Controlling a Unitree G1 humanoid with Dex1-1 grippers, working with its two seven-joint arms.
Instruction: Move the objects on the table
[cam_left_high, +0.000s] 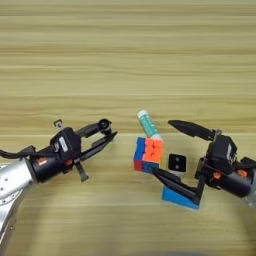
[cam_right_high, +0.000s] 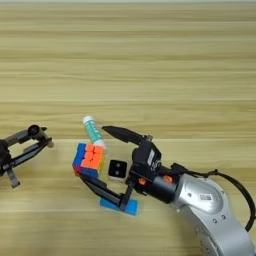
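left eye view: right gripper spread wide around the tiny black-and-white cube near the table front edge, lower finger seemingly touching the puzzle cube.
right eye view: left gripper slightly parted, holding nothing; glue stick behind the puzzle cube.

Pretty much everything is crowding into one clump near the table's front edge: the glue stick, puzzle cube, tiny black-and-white cube and flat blue block are sitting close together, leaving only thin gaps. The right gripper is spreading its fingers wide around that clump, blocking the right side. The left gripper is sitting just left of it. The whole far half toward the back edge is lying open.
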